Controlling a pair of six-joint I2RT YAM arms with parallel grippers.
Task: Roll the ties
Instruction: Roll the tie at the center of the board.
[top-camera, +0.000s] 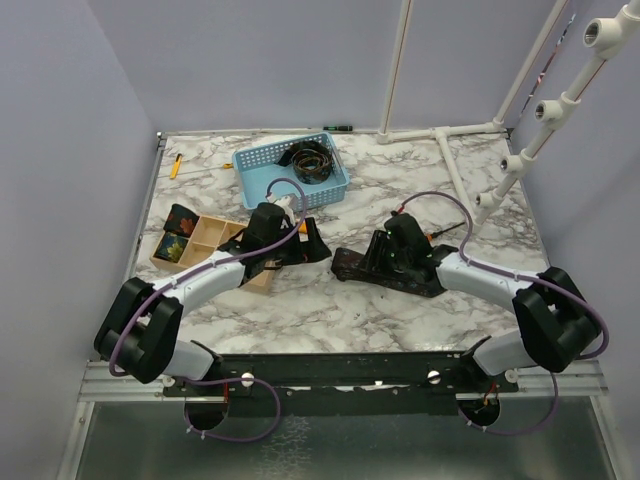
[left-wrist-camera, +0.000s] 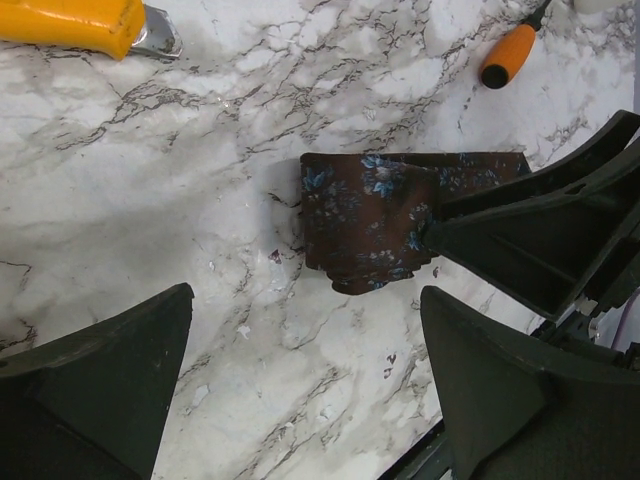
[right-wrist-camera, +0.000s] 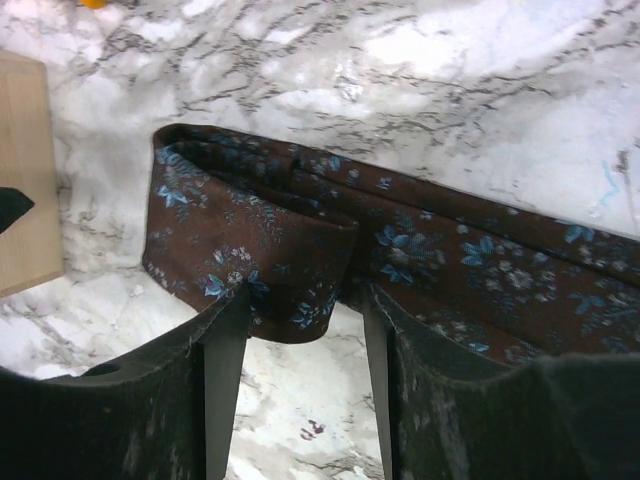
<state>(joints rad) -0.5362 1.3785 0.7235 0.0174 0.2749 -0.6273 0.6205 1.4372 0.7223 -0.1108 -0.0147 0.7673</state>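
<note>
1. Nearest us, the left gripper (left-wrist-camera: 305, 310) hangs over the white, grey-veined marble worktop (top-camera: 400, 190). Its jaws are spread wide with nothing between them.
2. Just beyond it we see the dark brown fabric tie with small blue flowers (right-wrist-camera: 430, 250). It lies flat on the worktop between the two arms, its end folded back on itself.
3. The right gripper (right-wrist-camera: 306, 295) sits on that folded end, one finger on either side of the fold and the jaws partly apart. We cannot tell whether it pinches the fabric or only rests on it.
4. An orange-handled screwdriver (left-wrist-camera: 508, 57) lies on the worktop just past the tie, apart from it.
5. Left of the tie, the light wooden compartment box (top-camera: 215, 232) holds dark rolled ties (top-camera: 178, 218) in its left compartments.
6. Further back, the light blue plastic basket (top-camera: 262, 158) holds one dark coiled tie (top-camera: 312, 160).
7. Farthest, a white pipe frame (top-camera: 440, 130) lies along the back edge and rises on the right.
</note>
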